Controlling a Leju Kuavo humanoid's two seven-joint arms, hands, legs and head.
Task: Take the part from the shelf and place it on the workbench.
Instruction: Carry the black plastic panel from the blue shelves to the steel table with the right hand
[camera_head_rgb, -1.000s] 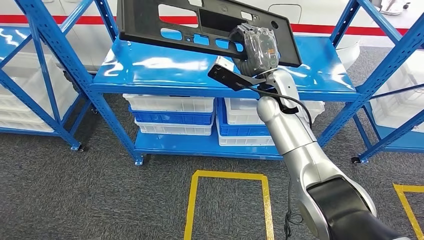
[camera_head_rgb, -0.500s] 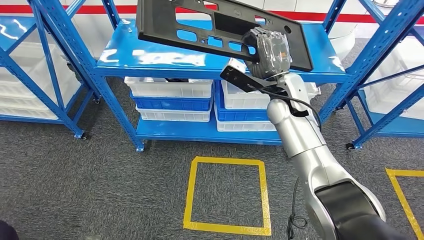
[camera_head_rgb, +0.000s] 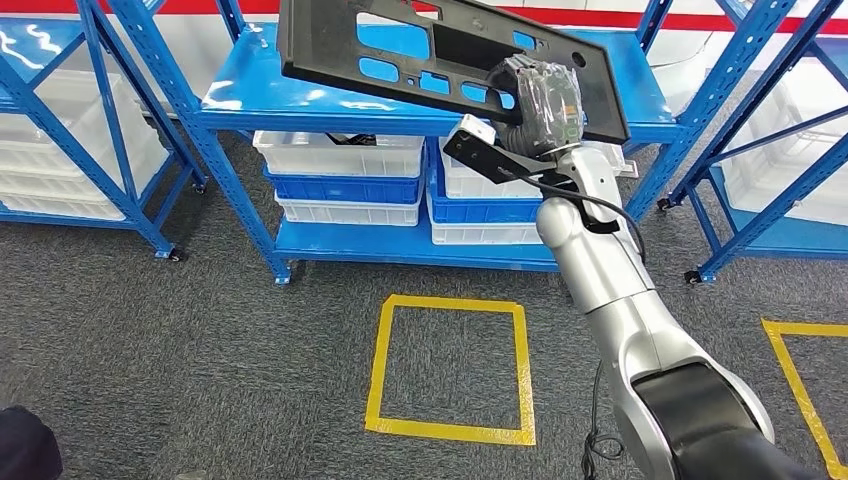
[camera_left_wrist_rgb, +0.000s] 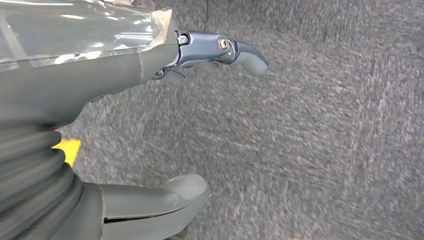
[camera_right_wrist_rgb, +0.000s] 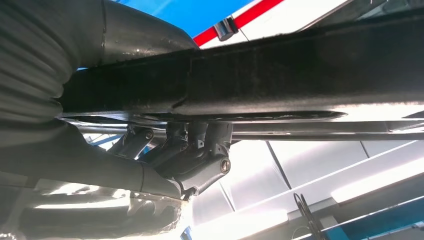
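Part (camera_head_rgb: 440, 55) gripped by right hand (camera_head_rgb: 540, 95), white bins (camera_head_rgb: 340, 155) and blue bins (camera_head_rgb: 345, 187) stacked beneath shelf (camera_head_rgb: 300, 100)

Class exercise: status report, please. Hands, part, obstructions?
Right robot hand grips black part, lifted above blue shelf. Left robot hand open over carpet. Nothing obstructing.

No text, label, brand or number can be read anywhere in these views. The black part (camera_head_rgb: 440, 55), the blue shelf (camera_head_rgb: 330, 100) and the white bins (camera_head_rgb: 340, 155) carry no legible marking.
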